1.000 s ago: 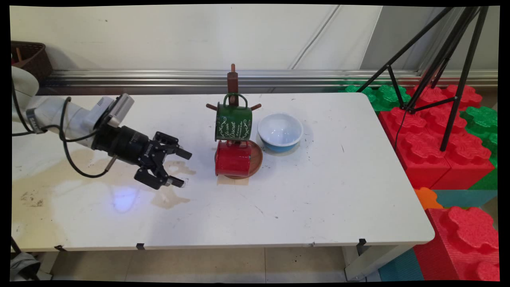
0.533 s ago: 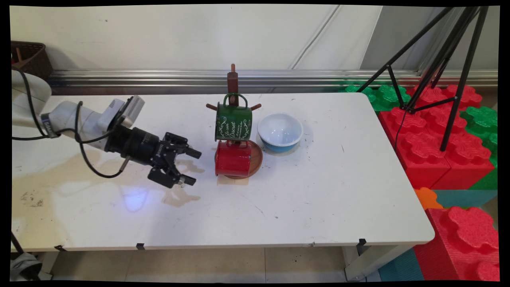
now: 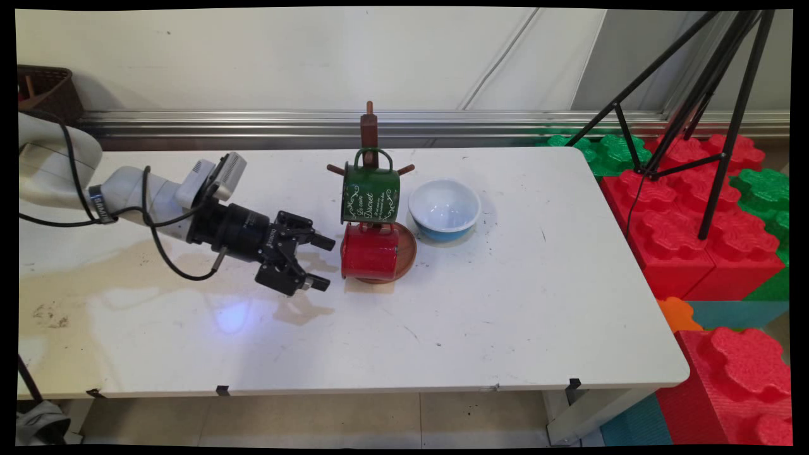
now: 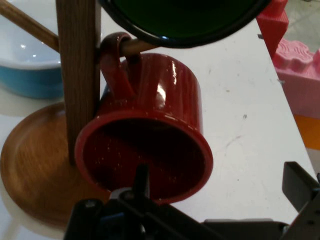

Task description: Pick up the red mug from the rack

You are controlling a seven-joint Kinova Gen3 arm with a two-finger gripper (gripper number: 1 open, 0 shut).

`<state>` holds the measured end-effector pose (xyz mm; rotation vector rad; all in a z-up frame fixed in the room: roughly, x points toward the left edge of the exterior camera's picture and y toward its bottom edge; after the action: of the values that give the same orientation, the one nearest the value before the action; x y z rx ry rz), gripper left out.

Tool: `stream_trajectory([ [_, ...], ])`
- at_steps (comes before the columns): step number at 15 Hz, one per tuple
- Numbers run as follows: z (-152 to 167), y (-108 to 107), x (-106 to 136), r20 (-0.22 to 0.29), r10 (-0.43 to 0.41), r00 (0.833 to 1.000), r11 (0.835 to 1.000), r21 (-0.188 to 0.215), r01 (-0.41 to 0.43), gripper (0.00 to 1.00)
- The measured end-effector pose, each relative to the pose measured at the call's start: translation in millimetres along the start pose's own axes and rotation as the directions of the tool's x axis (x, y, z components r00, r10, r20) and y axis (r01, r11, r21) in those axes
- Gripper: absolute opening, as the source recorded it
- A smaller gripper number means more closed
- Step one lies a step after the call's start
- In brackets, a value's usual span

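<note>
From the main view, the black two-finger gripper (image 3: 321, 262) is held low over the white table (image 3: 505, 316) and slants downward, its fingers spread wide and empty, pointing at the red enamel mug (image 3: 370, 251), which it is just beside and not touching. That mug hangs on its side from a low peg of the wooden mug tree (image 3: 369, 129), its open mouth turned toward the gripper, its body over the tree's round brown base (image 3: 408, 253). Right above the red mug, on a higher peg, hangs the green enamel mug (image 3: 371, 193) with white lettering, and beyond the red mug, just past the base, stands a bowl, white inside and blue outside (image 3: 444, 208). In the hand view the red mug (image 4: 150, 145) fills the middle, mouth facing the camera, its handle (image 4: 116, 65) hooked over a peg (image 4: 137, 47) against the upright post (image 4: 77, 75); the green mug's dark rim (image 4: 185, 27) overhangs it closely, and the blue bowl (image 4: 25, 75) shows beyond the post. The gripper (image 4: 220, 200) sits below the mug's rim, one finger before the lower lip, the other well off to the side. My judgement is that any grip here calls for one finger inside the mouth and one outside on the wall farthest from the post, staying clear of the green mug above, and that the mug would have to slide along the peg rather than be pulled straight off, or the tree may tip.
</note>
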<state>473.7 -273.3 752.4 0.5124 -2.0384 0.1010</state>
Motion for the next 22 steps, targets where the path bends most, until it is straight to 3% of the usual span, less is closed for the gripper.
stream_trajectory([
  [11,13,-6,-3,-0.039,-0.093,0.995,0.995,0.025,0.094,1.00],
  [22,19,-8,-6,-0.077,-0.160,0.984,0.987,0.021,0.162,1.00],
])
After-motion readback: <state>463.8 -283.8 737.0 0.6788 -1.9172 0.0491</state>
